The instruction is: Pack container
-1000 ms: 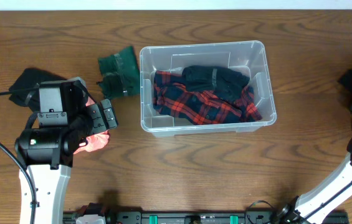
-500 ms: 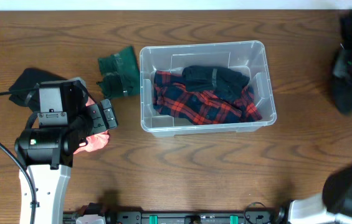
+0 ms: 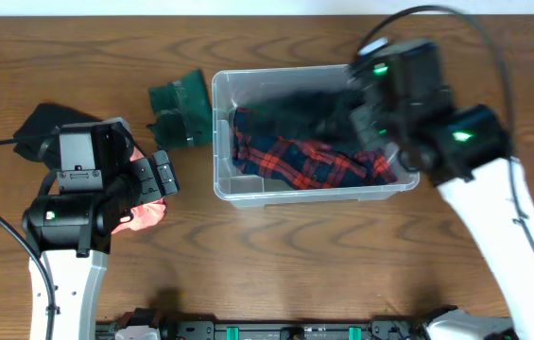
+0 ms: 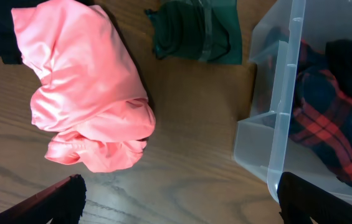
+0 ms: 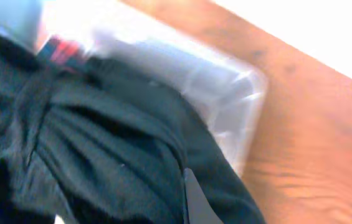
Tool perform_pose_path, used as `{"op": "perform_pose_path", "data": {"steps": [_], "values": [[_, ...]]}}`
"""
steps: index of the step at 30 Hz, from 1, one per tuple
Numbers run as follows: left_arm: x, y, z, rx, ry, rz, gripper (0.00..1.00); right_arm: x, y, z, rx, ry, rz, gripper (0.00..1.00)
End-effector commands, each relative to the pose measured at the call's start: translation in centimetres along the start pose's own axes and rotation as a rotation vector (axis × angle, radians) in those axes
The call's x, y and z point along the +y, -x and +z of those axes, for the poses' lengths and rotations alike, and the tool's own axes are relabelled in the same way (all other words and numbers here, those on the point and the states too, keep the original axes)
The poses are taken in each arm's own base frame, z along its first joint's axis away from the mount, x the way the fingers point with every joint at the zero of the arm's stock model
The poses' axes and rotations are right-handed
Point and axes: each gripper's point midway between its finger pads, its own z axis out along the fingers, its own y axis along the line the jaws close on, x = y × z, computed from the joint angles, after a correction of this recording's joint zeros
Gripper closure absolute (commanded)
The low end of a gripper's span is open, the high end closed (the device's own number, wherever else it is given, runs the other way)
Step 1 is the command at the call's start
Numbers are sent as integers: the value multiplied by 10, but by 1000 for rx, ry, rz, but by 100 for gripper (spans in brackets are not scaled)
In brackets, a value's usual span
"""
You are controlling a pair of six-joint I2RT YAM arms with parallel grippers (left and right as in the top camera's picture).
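Three loose cloths lie on the table [image 3: 276, 255] at left: one black cloth [image 3: 32, 127], one pink cloth [image 4: 85, 99] below the left gripper [image 4: 179, 202], whose two fingers stand wide apart, and one green cloth [image 3: 180, 109]. Just beside it, mid-table, sits the one container [image 3: 224, 184], holding one plaid shirt [image 3: 295, 161]. Over its right end the blurred right gripper [image 3: 370, 113] clutches one black garment [image 5: 101, 143].
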Motion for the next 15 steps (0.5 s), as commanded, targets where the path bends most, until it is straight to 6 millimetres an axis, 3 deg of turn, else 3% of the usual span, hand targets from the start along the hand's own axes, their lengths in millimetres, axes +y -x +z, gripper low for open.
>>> {"op": "perform_pose_path", "data": {"steps": [1,5,8,12,15], "values": [[-4,6,-6,-16,-15,10,2,17,-23,33,126,-15,36,99],[-4,6,-6,-16,-15,10,2,43,-66,75,304,3,-20,99],[-4,6,-6,-16,-15,10,2,55,-82,89,368,9,-57,99],[-4,6,-6,-17,-16,10,2,53,-66,89,308,-15,-56,99],[-4,6,-6,-17,-16,10,2,28,-34,70,198,-121,-22,99]]}}
